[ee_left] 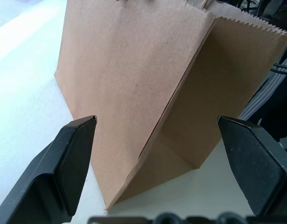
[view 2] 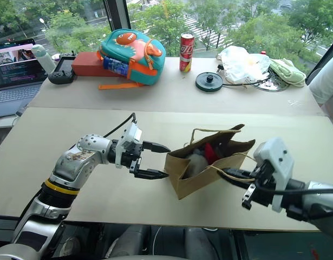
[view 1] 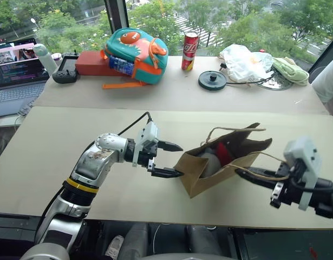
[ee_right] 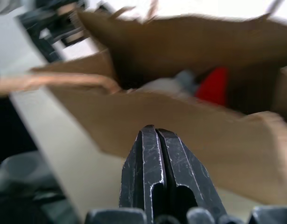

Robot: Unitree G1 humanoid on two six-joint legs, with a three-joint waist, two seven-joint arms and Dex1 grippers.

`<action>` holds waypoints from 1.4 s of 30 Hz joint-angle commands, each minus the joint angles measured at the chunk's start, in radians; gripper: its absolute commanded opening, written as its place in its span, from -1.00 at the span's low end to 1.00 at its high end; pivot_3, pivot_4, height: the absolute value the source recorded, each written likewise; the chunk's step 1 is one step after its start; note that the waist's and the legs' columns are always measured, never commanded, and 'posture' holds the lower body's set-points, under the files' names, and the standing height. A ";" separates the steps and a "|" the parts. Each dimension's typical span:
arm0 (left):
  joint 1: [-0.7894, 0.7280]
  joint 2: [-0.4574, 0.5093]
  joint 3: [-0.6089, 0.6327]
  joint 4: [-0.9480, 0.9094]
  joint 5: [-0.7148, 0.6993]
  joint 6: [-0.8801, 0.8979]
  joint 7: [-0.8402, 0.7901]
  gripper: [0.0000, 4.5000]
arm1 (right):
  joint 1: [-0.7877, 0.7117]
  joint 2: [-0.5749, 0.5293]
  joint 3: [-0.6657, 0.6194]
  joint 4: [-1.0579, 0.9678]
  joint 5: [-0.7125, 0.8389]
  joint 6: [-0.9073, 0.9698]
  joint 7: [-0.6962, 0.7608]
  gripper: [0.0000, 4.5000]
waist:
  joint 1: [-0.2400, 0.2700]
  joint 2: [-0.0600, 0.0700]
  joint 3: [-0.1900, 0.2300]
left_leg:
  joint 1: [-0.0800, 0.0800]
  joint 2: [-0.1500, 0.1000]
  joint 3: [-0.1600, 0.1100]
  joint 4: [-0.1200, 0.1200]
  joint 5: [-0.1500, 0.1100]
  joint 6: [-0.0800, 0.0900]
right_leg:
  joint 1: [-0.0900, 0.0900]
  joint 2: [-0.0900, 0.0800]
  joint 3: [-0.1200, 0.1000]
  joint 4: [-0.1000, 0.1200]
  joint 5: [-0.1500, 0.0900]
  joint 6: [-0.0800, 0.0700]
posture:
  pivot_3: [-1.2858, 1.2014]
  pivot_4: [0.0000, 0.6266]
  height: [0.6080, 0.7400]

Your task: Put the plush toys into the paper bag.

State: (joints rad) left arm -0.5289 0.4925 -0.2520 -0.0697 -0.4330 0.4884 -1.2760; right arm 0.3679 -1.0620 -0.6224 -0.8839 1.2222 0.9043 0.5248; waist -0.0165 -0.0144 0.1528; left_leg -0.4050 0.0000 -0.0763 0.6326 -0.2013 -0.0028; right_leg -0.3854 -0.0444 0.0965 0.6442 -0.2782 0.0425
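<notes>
The plain brown kraft paper bag (view 1: 209,168) lies tilted on the pale table (view 1: 74,135), the rounded grey plush toy (view 1: 210,161) and bright red plush toy (view 1: 224,153) inside. Light, crumple-prone paper (grasp the cord handle (view 1: 263,174)); left gripper (view 1: 174,160) gapes beside it, right gripper (view 1: 243,173) is clenched, apparently threading that handle.

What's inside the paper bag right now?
Inside the paper bag sit a grey plush toy and a red plush toy. The bag's walls cover their lower parts.

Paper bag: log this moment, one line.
paper bag: tilted on table | grey toy, red toy: inside | left gripper: open beside bag | right gripper: shut
</notes>
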 commanded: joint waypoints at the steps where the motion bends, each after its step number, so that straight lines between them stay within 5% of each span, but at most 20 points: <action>1: 0.004 0.007 0.018 -0.022 -0.011 -0.017 -0.001 0.98 | 0.013 0.020 0.050 -0.034 -0.028 -0.001 -0.024 -1.00 | 0.001 0.000 0.000 | 0.000 0.000 0.000 0.000 0.000 0.000 | 0.000 0.000 0.000 0.000 0.000 0.000 | 0.03 -0.52 1.00; 7: 0.013 0.023 0.022 -0.027 -0.013 -0.021 -0.008 0.98 | 0.040 0.042 0.112 -0.070 -0.061 -0.009 -0.043 -1.00 | 0.001 0.000 0.000 | 0.000 0.000 0.000 0.000 0.000 0.000 | 0.000 0.000 0.000 0.000 0.000 0.001 | 0.03 -0.52 1.00; 13: 0.007 0.026 0.020 -0.028 -0.011 -0.030 -0.010 0.98 | -0.266 0.157 0.425 -0.041 -0.098 0.012 -0.251 -1.00 | -0.007 0.000 0.000 | 0.001 0.001 0.000 0.000 0.000 0.000 | 0.000 0.001 0.000 0.001 -0.001 0.002 | 0.03 -0.52 1.00; 18: -0.008 0.017 0.015 -0.011 -0.003 -0.045 -0.013 0.98 | -0.435 0.236 0.534 0.029 -0.130 0.044 -0.355 -1.00 | -0.003 0.000 0.000 | 0.000 0.000 0.000 0.000 0.000 0.000 | -0.001 0.000 0.000 0.000 -0.001 0.002 | 0.03 -0.52 1.00; 36: -0.053 -0.131 -0.045 0.146 0.077 -0.150 0.018 0.98 | -0.520 0.318 0.560 0.061 -0.137 0.094 -0.457 -1.00 | 0.000 0.000 0.000 | 0.000 0.000 -0.001 0.000 0.000 0.000 | -0.001 0.000 0.000 0.001 0.003 -0.004 | 0.03 -0.52 1.00; 42: -0.067 -0.155 -0.032 0.185 0.082 -0.163 0.035 0.20 | -0.514 0.310 0.539 0.047 -0.114 0.101 -0.469 -1.00 | -0.001 0.000 0.000 | 0.000 -0.001 -0.001 0.000 0.000 0.000 | -0.001 0.000 0.000 0.001 0.003 -0.004 | 0.03 -0.52 1.00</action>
State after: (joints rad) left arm -0.5801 0.3439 -0.2891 0.1266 -0.3546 0.3461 -1.2360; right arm -0.1426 -0.7456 -0.0488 -0.7999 1.0847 1.0069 0.0630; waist -0.0171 -0.0142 0.1527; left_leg -0.4051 -0.0005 -0.0772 0.6324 -0.2012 -0.0029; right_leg -0.3864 -0.0447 0.0961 0.6455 -0.2756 0.0381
